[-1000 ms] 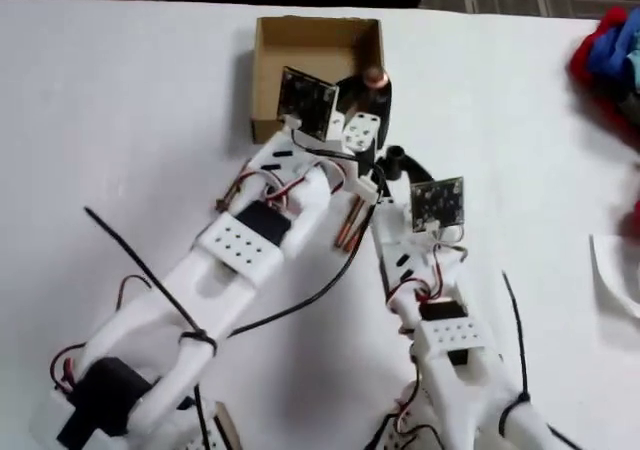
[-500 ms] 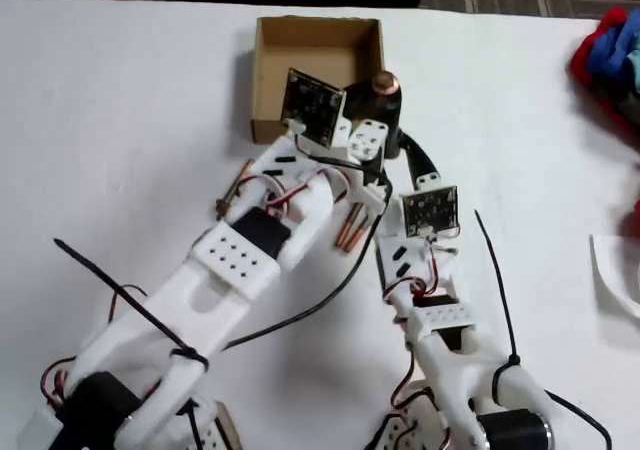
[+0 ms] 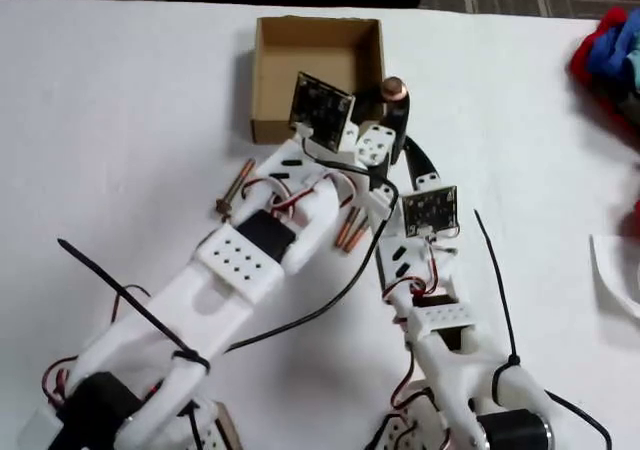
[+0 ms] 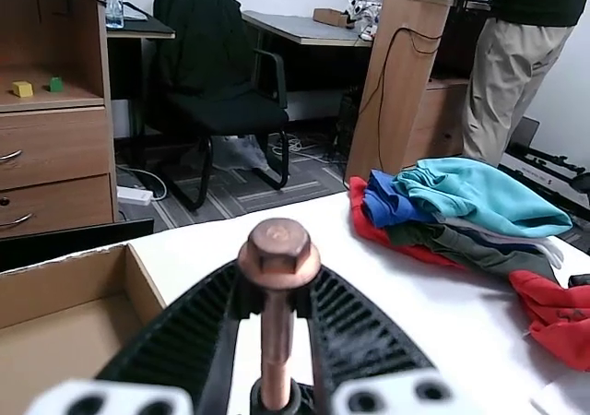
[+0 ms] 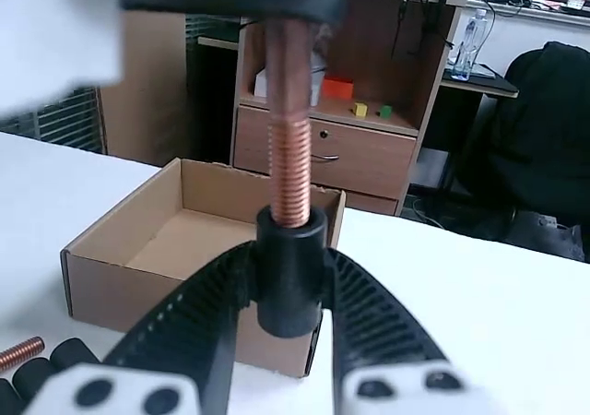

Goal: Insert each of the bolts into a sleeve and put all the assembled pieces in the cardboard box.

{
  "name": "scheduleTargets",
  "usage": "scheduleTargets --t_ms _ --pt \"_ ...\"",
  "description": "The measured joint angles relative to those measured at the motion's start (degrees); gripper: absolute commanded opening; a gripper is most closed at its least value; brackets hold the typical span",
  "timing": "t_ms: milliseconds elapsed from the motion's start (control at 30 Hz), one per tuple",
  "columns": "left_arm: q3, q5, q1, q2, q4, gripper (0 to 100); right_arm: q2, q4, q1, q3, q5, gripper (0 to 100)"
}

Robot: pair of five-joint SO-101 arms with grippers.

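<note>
A copper bolt (image 4: 278, 258) hangs head up, and my left gripper (image 4: 277, 290) is shut on its shank just under the hex head. Its threaded end (image 5: 289, 148) stands in the mouth of a black sleeve (image 5: 290, 267), on which my right gripper (image 5: 290, 290) is shut. From the high view the bolt head (image 3: 393, 90) and left gripper (image 3: 388, 115) sit just off the right side of the cardboard box (image 3: 318, 55), with the right gripper (image 3: 408, 160) close beneath. The box (image 5: 111, 286) looks bare inside.
Loose copper bolts lie on the table, one (image 3: 235, 188) beside the left arm and two (image 3: 350, 228) between the arms. A bolt tip (image 5: 18, 350) and spare black sleeves (image 5: 37, 371) lie near the box. Coloured cloths (image 3: 610, 50) are piled at the table's right edge.
The left gripper has carried the bolt a little to the right, away from the box rim. The right arm shifted a second ago and has kept still since.
</note>
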State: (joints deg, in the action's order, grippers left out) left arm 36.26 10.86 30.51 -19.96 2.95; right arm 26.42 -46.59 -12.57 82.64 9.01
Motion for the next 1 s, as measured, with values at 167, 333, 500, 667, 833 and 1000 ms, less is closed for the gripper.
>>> scheduleTargets --t_ms 167,333,500,667,833,1000 --pt "3.78 0.0 0.09 0.0 -1.49 3 -0.09 0.0 -0.18 0.0 0.0 2.1" --pt "3.78 -0.09 0.09 -1.41 -8.7 3 -0.26 0.09 -0.18 0.18 0.09 2.1" --pt "3.52 -0.18 0.09 -2.2 -13.54 3 -0.35 0.09 -0.18 0.18 0.09 2.1" --pt "1.76 -0.18 0.09 1.23 -14.15 3 -0.44 0.18 -0.18 0.26 0.09 2.1" --pt "-6.86 0.26 0.18 10.64 -15.12 3 -0.53 0.0 0.18 0.18 -0.09 2.1" --pt "-15.65 0.35 0.18 19.52 -16.79 3 -0.53 0.0 0.44 0.09 -0.18 2.1"
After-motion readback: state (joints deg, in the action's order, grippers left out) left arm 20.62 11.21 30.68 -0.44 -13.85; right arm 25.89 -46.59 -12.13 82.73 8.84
